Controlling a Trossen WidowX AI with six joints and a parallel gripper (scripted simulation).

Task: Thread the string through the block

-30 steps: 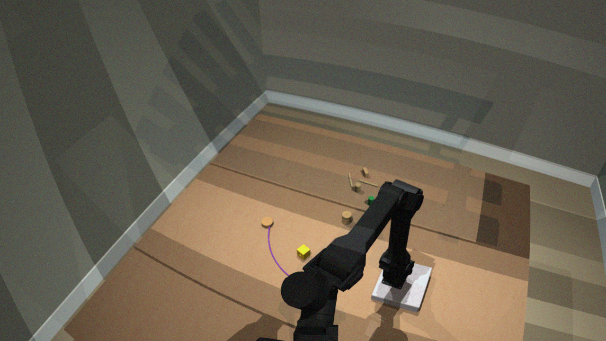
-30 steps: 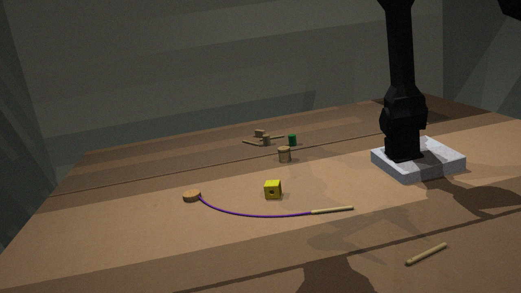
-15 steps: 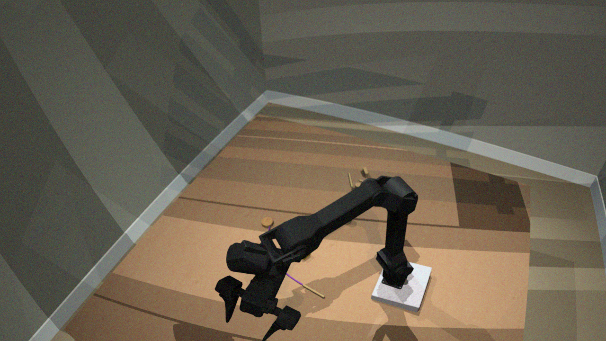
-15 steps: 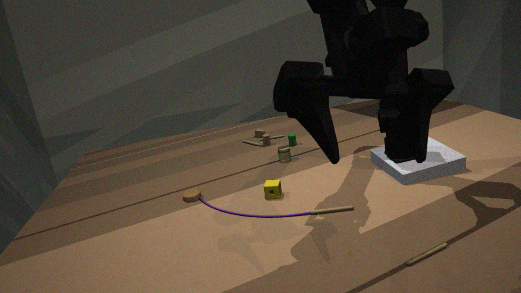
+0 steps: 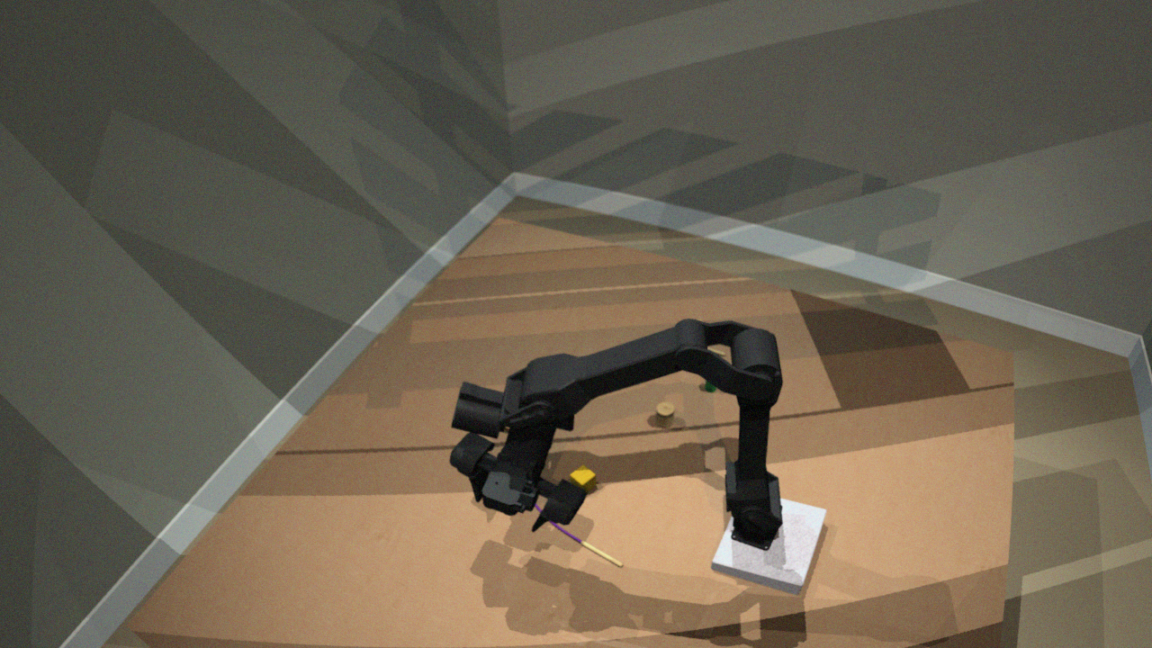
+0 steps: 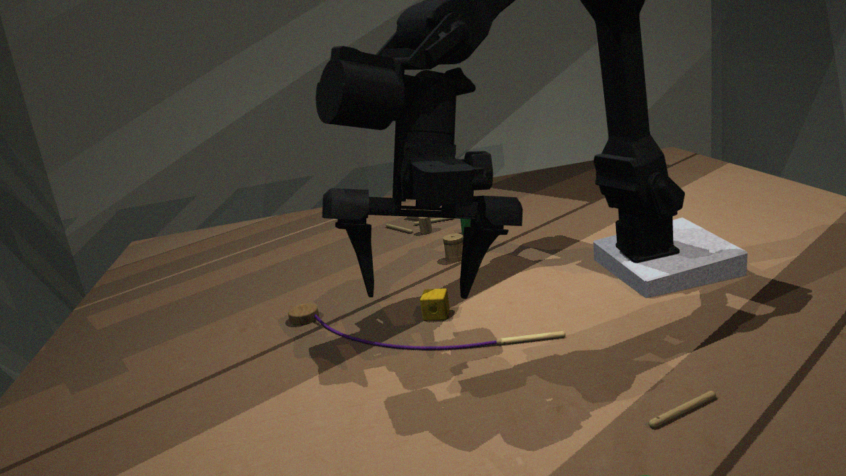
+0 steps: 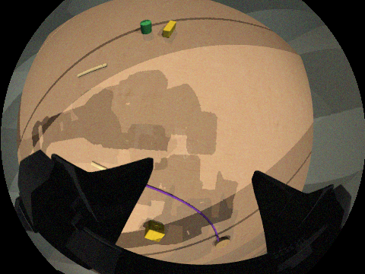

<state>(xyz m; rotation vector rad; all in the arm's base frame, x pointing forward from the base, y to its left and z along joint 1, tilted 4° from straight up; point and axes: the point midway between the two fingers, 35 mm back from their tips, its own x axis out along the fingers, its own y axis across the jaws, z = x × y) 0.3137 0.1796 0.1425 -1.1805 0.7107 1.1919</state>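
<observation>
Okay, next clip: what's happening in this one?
The arm's open gripper hangs above the table, holding nothing, over the yellow block and the purple string. The stick on the string's end lies flat on the table, not picked up. The string runs to the round button and has not gone through the block.
</observation>
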